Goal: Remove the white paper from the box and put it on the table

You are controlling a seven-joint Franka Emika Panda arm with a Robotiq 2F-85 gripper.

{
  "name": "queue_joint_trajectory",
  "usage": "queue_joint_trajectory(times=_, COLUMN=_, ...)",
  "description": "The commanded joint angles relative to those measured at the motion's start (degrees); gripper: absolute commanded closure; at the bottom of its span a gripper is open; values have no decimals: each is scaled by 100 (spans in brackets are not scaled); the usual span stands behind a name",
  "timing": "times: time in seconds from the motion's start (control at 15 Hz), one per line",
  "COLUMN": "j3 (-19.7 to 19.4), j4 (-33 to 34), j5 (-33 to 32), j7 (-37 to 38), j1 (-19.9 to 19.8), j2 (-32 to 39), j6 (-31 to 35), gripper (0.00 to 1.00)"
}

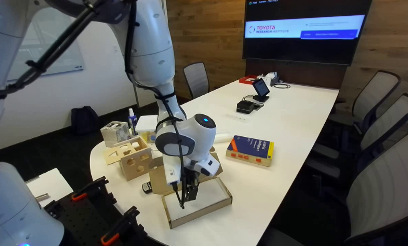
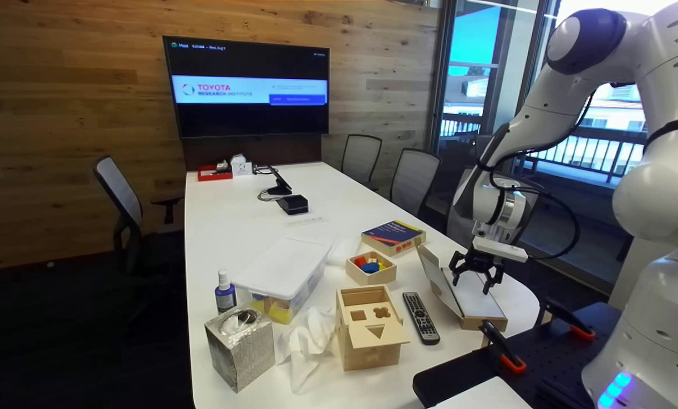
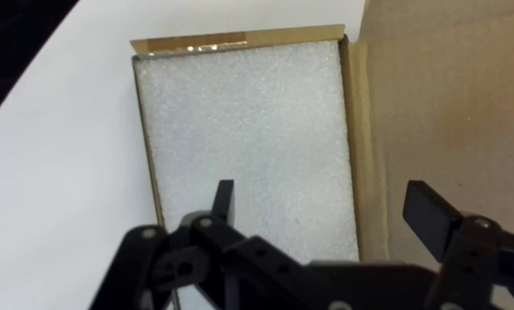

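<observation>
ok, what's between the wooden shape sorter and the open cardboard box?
A remote control lies on the table between the sorter and the cardboard box, in both exterior views.

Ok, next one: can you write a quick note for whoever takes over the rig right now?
Hand: open, above the box, holding nothing.
White paper: lying in the box, nearly filling it; it looks foam-like in the wrist view.
Box: on the table, flap open.
Done: box open, hand over it; paper not yet out.
Left: grip the paper, lift it out, put it on the table. It fits closely, so getting hold of an edge may be tricky.
</observation>
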Motion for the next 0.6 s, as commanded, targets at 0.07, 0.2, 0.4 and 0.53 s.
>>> queue_joint_trajectory(times=0.07, j3=-740, j4=81, j5=-458, j7=821, j1=938, j2=-3, j6=-385, gripper=0)
queue_joint_trajectory(times=0.2, j3=-1038, j4=162, j5=-713, j7=1208, j1=1359, j2=39, j6=-550, gripper=0)
queue_joint_trajectory(times=0.4, j3=-1331, j4=335, j5=-1011, j7=1651, j1=1817, j2=134, j6=-802, gripper=0)
queue_joint_trajectory(times=0.53, j3=-1515, j4=433, j5=-1179, j7=1946, j1=2087, j2=181, j6=-998, gripper=0)
